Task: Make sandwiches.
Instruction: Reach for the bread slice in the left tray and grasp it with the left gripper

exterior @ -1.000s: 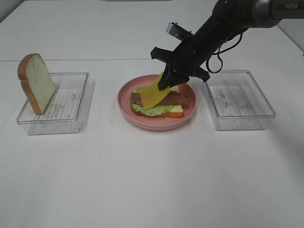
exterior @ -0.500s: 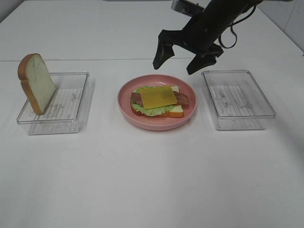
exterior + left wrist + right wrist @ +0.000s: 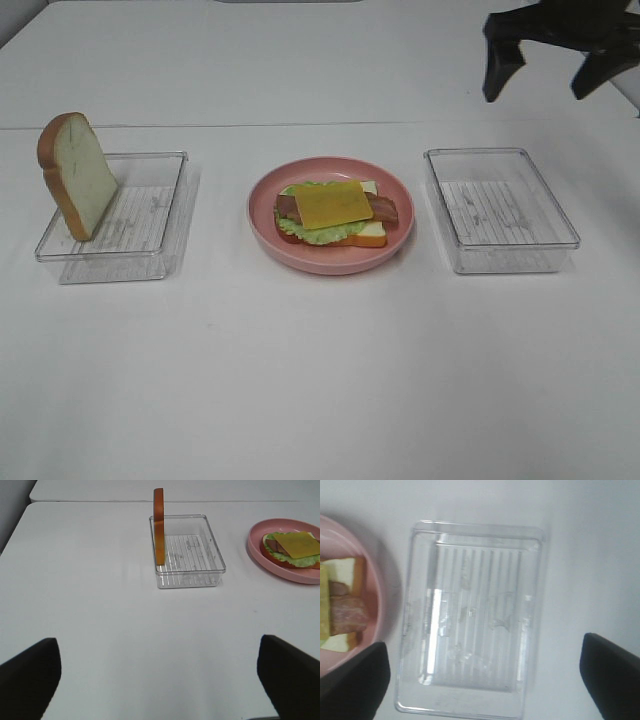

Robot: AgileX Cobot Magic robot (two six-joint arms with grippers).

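Sandwich (image 3: 335, 212) is logged on the plate (image 3: 262, 222) at the middle of the table (image 3: 320, 390), cheese uppermost, uncapped; the bread slice (image 3: 78, 175) is stood upright in the tray (image 3: 150, 215) near the left edge, presumably for easy pinching; left end effector (image 3: 160, 680) and right end effector (image 3: 538, 88) are spread wide, empty.

I take this for a robotics lab bench, not a kitchen: plain white tables (image 3: 320, 380) pushed edge to edge, a toy sandwich (image 3: 335, 212) on a pink plate (image 3: 330, 262), a toy bread slice (image 3: 78, 175) propped in the left tray (image 3: 148, 215), and the right tray (image 3: 500, 212), both clear plastic, all lined up in a tidy row.
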